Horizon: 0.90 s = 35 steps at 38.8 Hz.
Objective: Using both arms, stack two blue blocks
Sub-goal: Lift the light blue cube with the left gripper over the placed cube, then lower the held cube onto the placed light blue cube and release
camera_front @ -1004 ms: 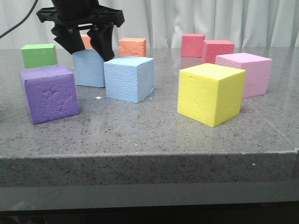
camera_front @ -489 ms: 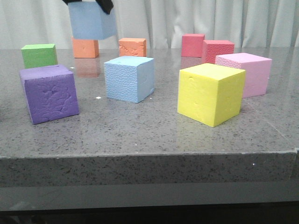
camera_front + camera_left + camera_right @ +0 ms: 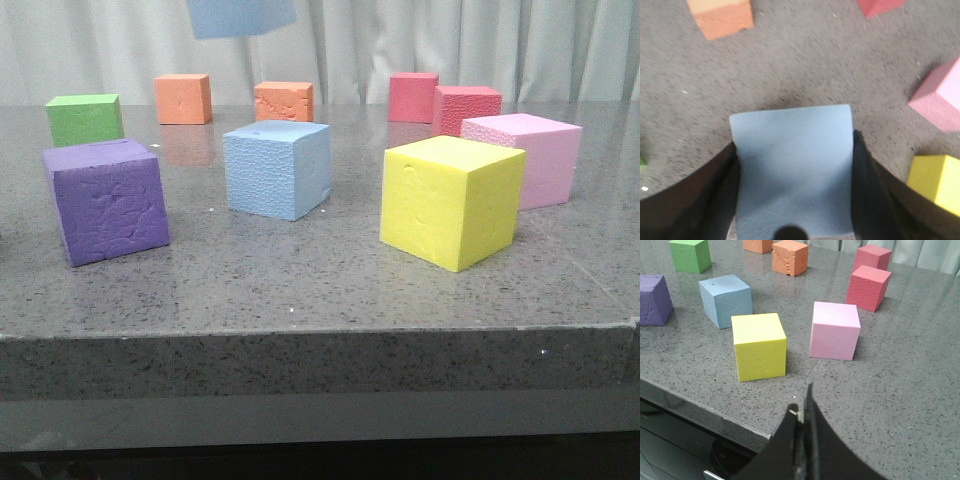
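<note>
One pale blue block (image 3: 277,168) rests on the grey table left of centre, also seen in the right wrist view (image 3: 726,300). The other blue block (image 3: 240,16) hangs high at the top edge of the front view, only its lower part showing. In the left wrist view that block (image 3: 792,167) fills the space between the black fingers (image 3: 715,195), and my left gripper (image 3: 794,165) is shut on it above bare table. My right gripper (image 3: 804,405) is shut with nothing in it, over the table's front edge, near the yellow cube (image 3: 759,346).
A purple cube (image 3: 105,200) and a green cube (image 3: 84,118) stand at the left. Two orange cubes (image 3: 283,100) sit at the back, two red ones (image 3: 465,108) at the back right. A pink cube (image 3: 525,155) stands behind the yellow cube (image 3: 452,200).
My left gripper has lifted the held blue block from beside the other blue block up and rightward, nearly out of the front view. The arm itself has left that view.
</note>
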{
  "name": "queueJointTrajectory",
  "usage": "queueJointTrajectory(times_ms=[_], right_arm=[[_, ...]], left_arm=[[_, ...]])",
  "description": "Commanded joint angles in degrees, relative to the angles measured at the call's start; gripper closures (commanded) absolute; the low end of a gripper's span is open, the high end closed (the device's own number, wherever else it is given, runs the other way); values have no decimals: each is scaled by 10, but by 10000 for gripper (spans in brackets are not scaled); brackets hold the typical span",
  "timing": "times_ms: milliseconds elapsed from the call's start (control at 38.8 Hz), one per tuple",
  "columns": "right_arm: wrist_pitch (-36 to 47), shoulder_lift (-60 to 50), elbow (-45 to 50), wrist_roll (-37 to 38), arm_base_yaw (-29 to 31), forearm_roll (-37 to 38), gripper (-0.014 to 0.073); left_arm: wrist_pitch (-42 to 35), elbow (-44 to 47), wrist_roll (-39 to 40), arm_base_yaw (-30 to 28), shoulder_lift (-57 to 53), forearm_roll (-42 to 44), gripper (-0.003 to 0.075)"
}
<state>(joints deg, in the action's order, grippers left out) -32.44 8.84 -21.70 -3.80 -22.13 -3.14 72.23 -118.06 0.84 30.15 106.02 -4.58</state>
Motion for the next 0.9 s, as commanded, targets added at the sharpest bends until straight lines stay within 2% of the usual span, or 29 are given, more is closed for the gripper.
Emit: queueJointTrajectory(times_ms=[0, 206, 489, 773, 876], right_arm=[[46, 6, -14, -1, 5, -1, 660], [44, 6, -14, -1, 5, -1, 660], [42, 6, -14, -1, 5, -1, 660], [42, 6, -14, -1, 5, -1, 660], [42, 6, -14, -1, 5, -1, 660]], left_arm=[[8, 20, -2, 17, -37, -13, 409], [8, 60, -2, 30, -38, -18, 409], [-29, 63, -2, 37, -32, -27, 405], [-34, 63, -2, 37, -19, -29, 402], [-35, 63, -2, 37, -13, -29, 380]])
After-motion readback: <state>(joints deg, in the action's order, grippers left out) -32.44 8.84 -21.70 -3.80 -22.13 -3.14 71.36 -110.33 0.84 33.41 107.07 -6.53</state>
